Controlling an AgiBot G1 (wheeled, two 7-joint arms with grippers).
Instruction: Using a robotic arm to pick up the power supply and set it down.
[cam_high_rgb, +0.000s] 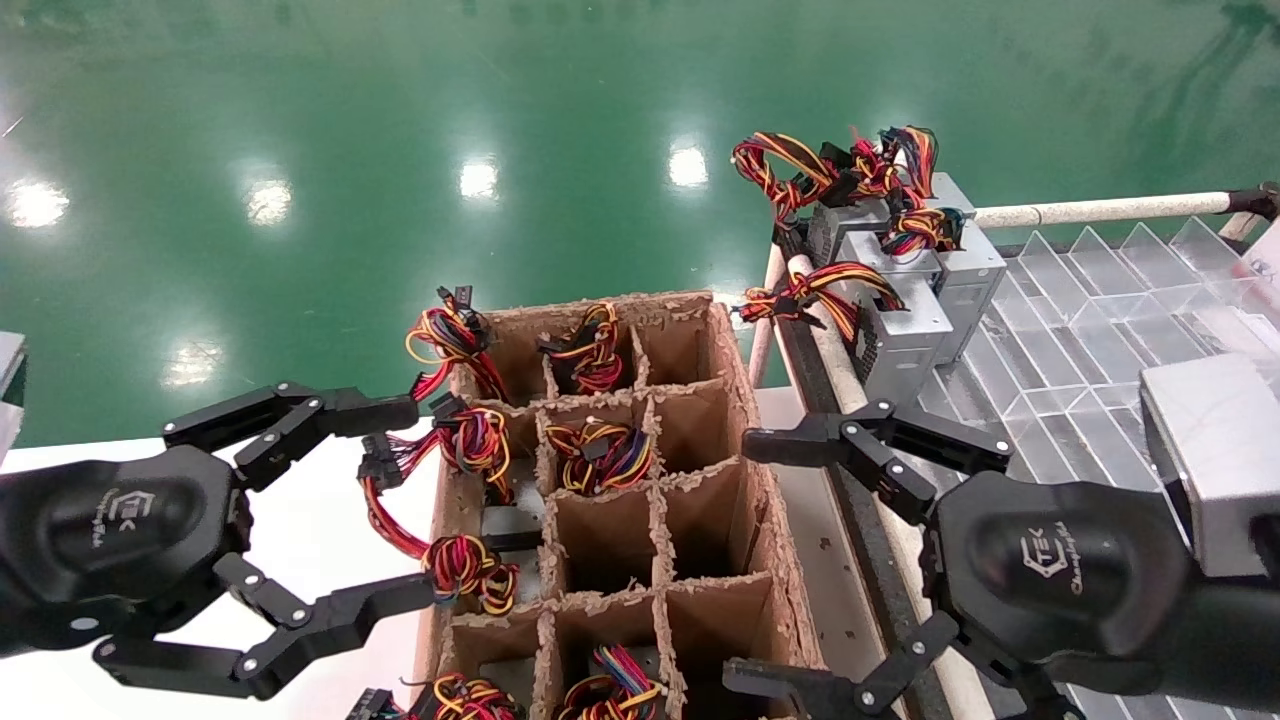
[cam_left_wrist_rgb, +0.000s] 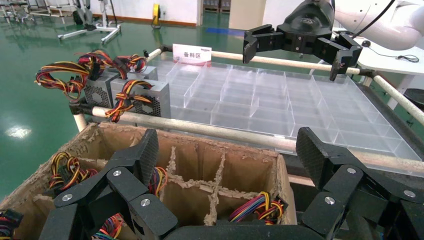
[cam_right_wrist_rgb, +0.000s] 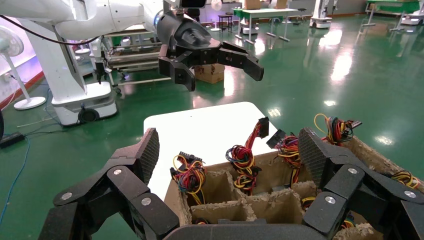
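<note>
Both claws spread wide and empty, either side of the cardboard divider box (cam_high_rgb: 700, 440).

The robotic arm's right gripper (cam_high_rgb: 760, 560) hovers over the box's right edge beside the clear tray (cam_high_rgb: 1080, 330), nothing between its fingers; left gripper (cam_high_rgb: 410, 505) hangs at the box's left edge by the wire bundles, equally wide. Three grey supplies stand at the tray's far-left corner — the power supply (cam_high_rgb: 960, 265) among them, with purple in its wires, well apart from both claws. Box cells: about eight wire bundles counted in head view. Left wrist view alone shows the tray's white label (cam_left_wrist_rgb: 192, 53); right wrist view shows the white table (cam_right_wrist_rgb: 210, 130) — both show the opposite claw.
</note>
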